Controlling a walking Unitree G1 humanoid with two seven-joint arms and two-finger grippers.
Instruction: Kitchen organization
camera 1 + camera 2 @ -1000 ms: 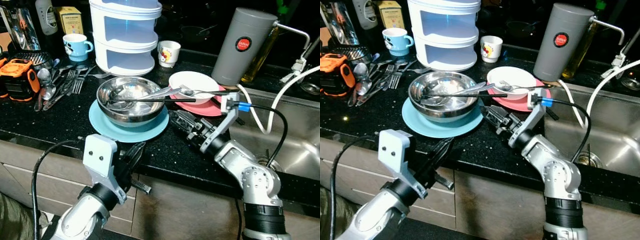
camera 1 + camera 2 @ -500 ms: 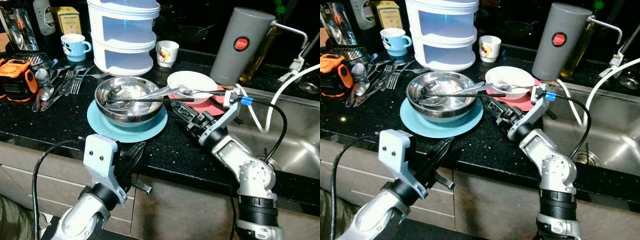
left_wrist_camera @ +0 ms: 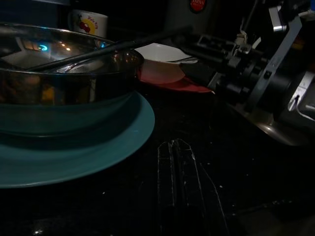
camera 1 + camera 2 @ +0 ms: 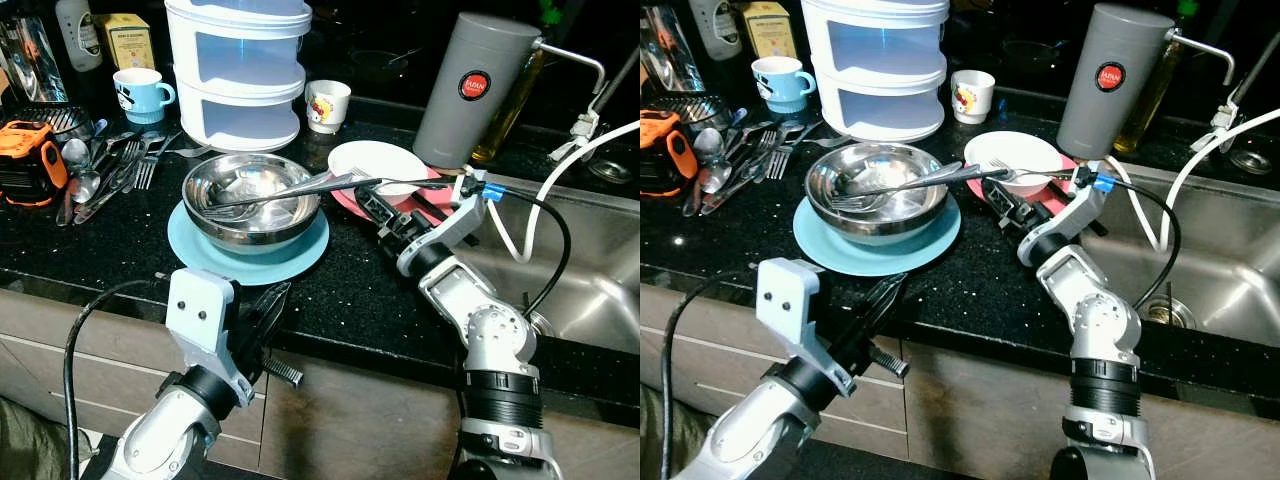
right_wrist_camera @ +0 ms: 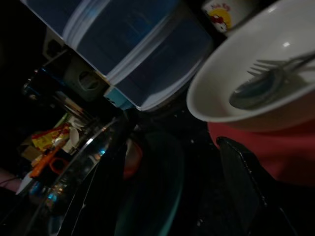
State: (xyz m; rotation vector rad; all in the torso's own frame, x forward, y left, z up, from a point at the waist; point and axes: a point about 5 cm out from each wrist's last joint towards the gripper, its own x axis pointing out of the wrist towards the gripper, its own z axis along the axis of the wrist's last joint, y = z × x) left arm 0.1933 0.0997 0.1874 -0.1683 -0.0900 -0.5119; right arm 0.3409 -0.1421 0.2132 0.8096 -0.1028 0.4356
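Steel bowl sits just beside right hand.

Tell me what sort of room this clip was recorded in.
A home kitchen, most likely: a black countertop beside a steel sink, with loose cutlery, a steel bowl on a blue plate, and mugs.

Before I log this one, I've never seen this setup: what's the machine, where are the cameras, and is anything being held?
It is a humanoid robot at a kitchen counter. Two pictures come from its head, two dark ones from its wrists. On the counter: a steel bowl with cutlery on a blue plate, a white bowl on a red plate, mugs and loose cutlery. The right pincer reaches between the plates, open, holding nothing. The left pincer waits shut at the counter edge.
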